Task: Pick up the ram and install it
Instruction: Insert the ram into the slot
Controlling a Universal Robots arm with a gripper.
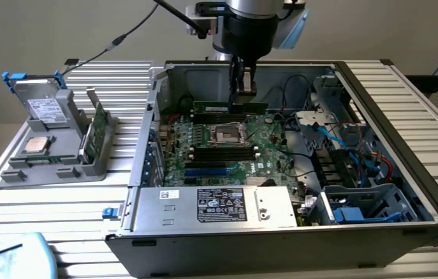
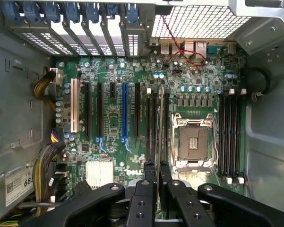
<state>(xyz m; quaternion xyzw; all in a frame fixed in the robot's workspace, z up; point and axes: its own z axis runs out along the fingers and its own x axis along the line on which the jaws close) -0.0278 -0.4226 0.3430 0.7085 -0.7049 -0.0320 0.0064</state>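
My gripper hangs inside the open computer case, over the far part of the green motherboard. It is shut on the ram, a thin dark stick held level well above the board. In the wrist view the ram shows edge-on between my fingers. It runs along the black memory slots beside the empty processor socket. The stick does not touch a slot. More black slots lie on the socket's other side.
A grey stand at the exterior view's left holds a hard drive, a green card and a square silver chip. The power supply fills the case's near side. Cables and a drive cage crowd the right.
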